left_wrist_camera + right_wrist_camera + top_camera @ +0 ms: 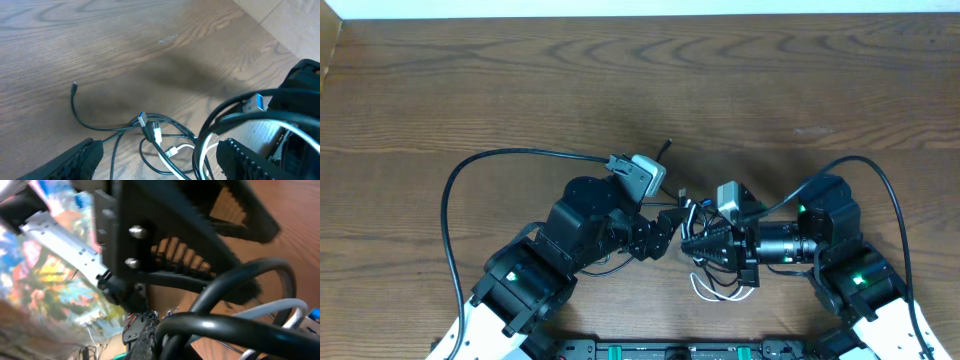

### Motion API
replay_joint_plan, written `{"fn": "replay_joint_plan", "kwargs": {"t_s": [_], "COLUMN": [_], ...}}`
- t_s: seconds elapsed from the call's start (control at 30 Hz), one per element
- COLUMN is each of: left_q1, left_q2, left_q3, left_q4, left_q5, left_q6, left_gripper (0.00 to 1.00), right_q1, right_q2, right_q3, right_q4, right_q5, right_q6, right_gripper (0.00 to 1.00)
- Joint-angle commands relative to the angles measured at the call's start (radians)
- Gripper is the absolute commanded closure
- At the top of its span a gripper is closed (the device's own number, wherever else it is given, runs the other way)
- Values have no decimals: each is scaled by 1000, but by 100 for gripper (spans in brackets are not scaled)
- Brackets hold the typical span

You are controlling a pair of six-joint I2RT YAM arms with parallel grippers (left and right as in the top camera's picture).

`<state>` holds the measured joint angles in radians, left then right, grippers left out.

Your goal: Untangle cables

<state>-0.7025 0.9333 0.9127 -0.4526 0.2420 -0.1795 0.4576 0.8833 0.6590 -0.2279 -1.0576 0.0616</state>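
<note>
left jaws wide above cables [159, 141], right jaws closed

The cables [712, 285] are in a tangle, partly lifted off the table [620, 80], near its front edge, between the two arms; the left gripper [668, 228] stands just left of the tangle, the right gripper [692, 243] just right, tips facing, close together; in the left wrist view one strand runs leftward to a plug end [75, 85] lying alone.
</note>
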Motion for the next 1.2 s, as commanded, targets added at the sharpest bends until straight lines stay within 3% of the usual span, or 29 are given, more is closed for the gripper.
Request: {"fn": "replay_joint_plan", "kwargs": {"t_s": [0.0, 0.37, 0.67, 0.97, 1.17], "left_q1": [-1, 0, 0, 0, 0], "left_q2": [-5, -7, -7, -7, -7], "left_q3": [3, 3, 3, 3, 3], "left_q4": [-6, -31, -64, -71, -72], "left_q5": [-27, -104, -158, -158, -158], "left_q6": [2, -24, -42, -43, -43], "left_gripper": [22, 22, 15, 15, 15], "right_q1": [0, 0, 0, 0, 0], "right_q2": [0, 0, 0, 0, 0], "right_q3": [-1, -1, -1, -1, -1], "right_q4": [1, 2, 4, 3, 3], "right_q5": [66, 217, 354, 435, 507], "right_q6": [70, 198, 359, 463, 609], "right_gripper": [99, 99, 99, 99, 99]}}
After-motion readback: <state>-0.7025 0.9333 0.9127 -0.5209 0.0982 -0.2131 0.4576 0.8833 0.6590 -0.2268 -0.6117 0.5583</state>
